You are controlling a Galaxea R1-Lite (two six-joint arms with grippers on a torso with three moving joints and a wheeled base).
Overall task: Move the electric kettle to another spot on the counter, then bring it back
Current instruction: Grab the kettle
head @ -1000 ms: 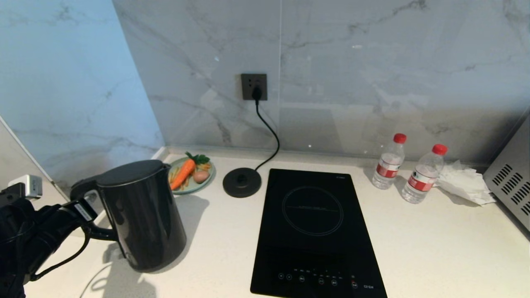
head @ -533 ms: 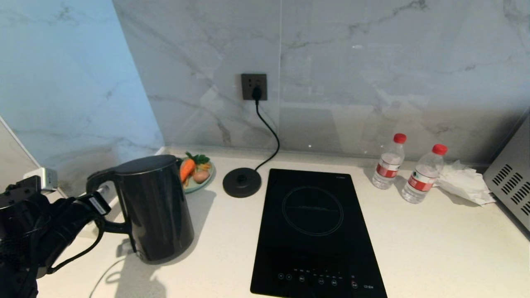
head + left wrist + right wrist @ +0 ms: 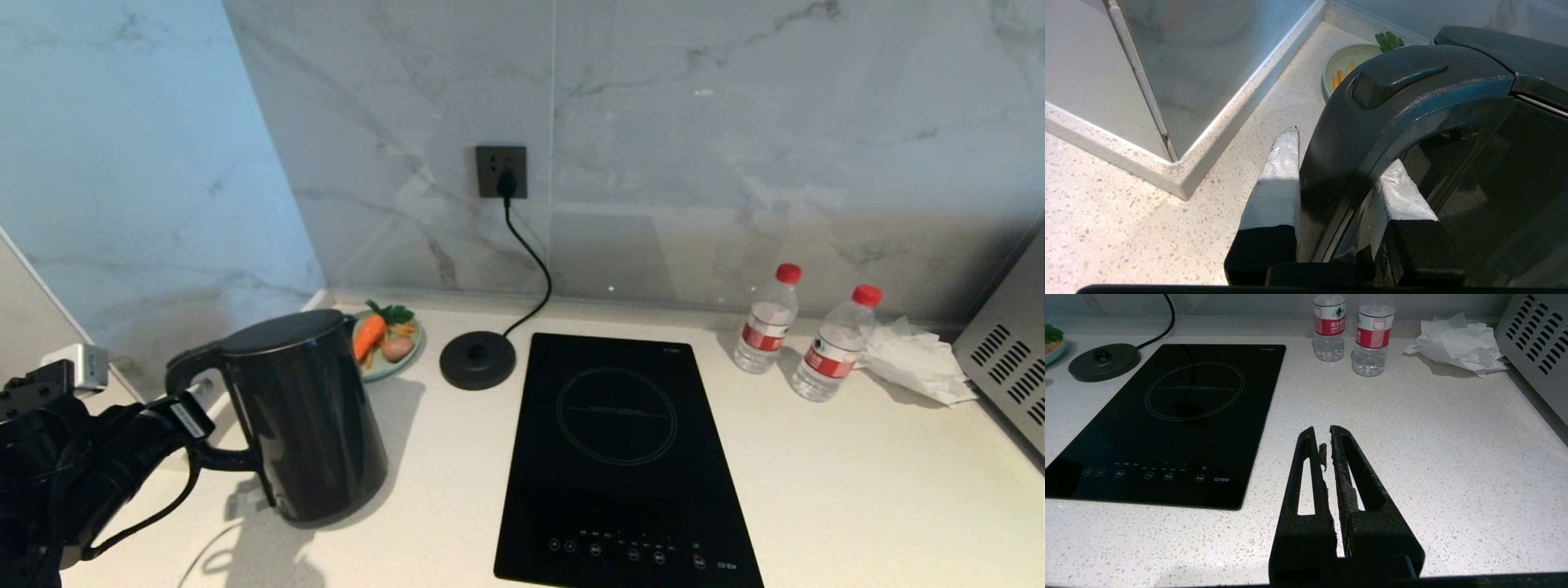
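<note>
At the left end of the counter (image 3: 857, 490), the left gripper (image 3: 1331, 163) is clamped on the loop handle of the electric kettle (image 3: 306, 416) (upright, near the vegetable plate (image 3: 404, 355) and well short of its base disc (image 3: 478, 359)), while the right gripper (image 3: 1325, 443) hangs closed and empty over bare worktop.

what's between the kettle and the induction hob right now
The kettle's base disc: it lies on the counter between the electric kettle and the induction hob, as the head view shows.
</note>
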